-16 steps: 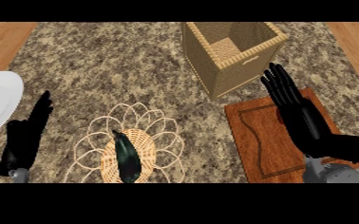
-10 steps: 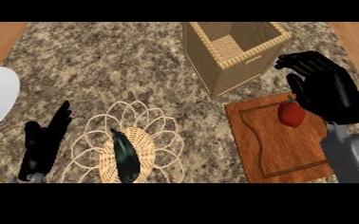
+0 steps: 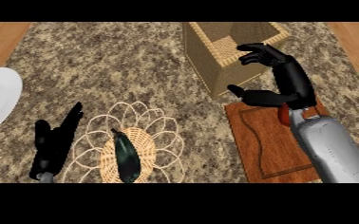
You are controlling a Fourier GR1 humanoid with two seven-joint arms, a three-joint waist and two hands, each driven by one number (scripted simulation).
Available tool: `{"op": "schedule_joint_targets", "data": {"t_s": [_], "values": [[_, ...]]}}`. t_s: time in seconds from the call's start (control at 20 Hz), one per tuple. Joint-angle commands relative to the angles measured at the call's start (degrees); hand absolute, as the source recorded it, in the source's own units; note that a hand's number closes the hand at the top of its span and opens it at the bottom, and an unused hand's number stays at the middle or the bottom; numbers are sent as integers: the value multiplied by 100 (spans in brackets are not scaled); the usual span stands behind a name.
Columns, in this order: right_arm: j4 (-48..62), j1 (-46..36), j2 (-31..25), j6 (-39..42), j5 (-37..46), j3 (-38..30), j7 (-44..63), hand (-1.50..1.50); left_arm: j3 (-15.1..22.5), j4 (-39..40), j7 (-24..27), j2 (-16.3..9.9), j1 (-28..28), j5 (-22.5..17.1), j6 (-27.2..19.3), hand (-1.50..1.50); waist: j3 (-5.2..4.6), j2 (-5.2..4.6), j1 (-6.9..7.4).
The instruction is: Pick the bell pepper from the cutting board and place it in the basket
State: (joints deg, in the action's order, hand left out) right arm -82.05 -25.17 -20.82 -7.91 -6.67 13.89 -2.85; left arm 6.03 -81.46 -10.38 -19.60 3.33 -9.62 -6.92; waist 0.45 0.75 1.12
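The red bell pepper (image 3: 282, 116) lies on the brown cutting board (image 3: 258, 148) at the right, mostly hidden under my right wrist. My right hand (image 3: 290, 78) hovers over the board's far edge, right in front of the tall woven basket (image 3: 209, 59). Its fingers are spread and slightly curved, its thumb points left, and it holds nothing. My left hand (image 3: 54, 142) rests open at the lower left, fingers pointing up.
A flat wicker mat (image 3: 163, 137) with a dark green vegetable (image 3: 126, 155) on it lies at lower centre, beside my left hand. A white plate (image 3: 5, 97) shows at the left edge. The counter is speckled stone with wooden borders.
My right hand has moved left, toward the basket's front, and its forearm now covers most of the pepper. My left hand has shifted slightly right.
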Motion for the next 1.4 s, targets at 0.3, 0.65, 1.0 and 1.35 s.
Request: {"op": "schedule_joint_targets", "data": {"t_s": [0.3, 0.65, 1.0, 1.35], "values": [[17, -981, -2052, 129, 2262, 549, 2706, -150, 41, 274, -408, 137, 355, -144, 52, 0, -95, 2, -229], [-616, -2076, -3338, 2737, 1346, 348, 4128, -150, 103, 255, -260, 232, 419, -49, 69, 0, -78, -9, -226], [-690, -2439, -3840, 4787, -226, 210, 5126, -150, 164, 189, -342, 276, 473, 51, 53, 0, -68, -31, -239], [-725, -2331, -4299, 5372, -941, -41, 5515, -150, -104, 158, -291, 163, 469, -79, 226, 0, -55, -47, -171]]}}
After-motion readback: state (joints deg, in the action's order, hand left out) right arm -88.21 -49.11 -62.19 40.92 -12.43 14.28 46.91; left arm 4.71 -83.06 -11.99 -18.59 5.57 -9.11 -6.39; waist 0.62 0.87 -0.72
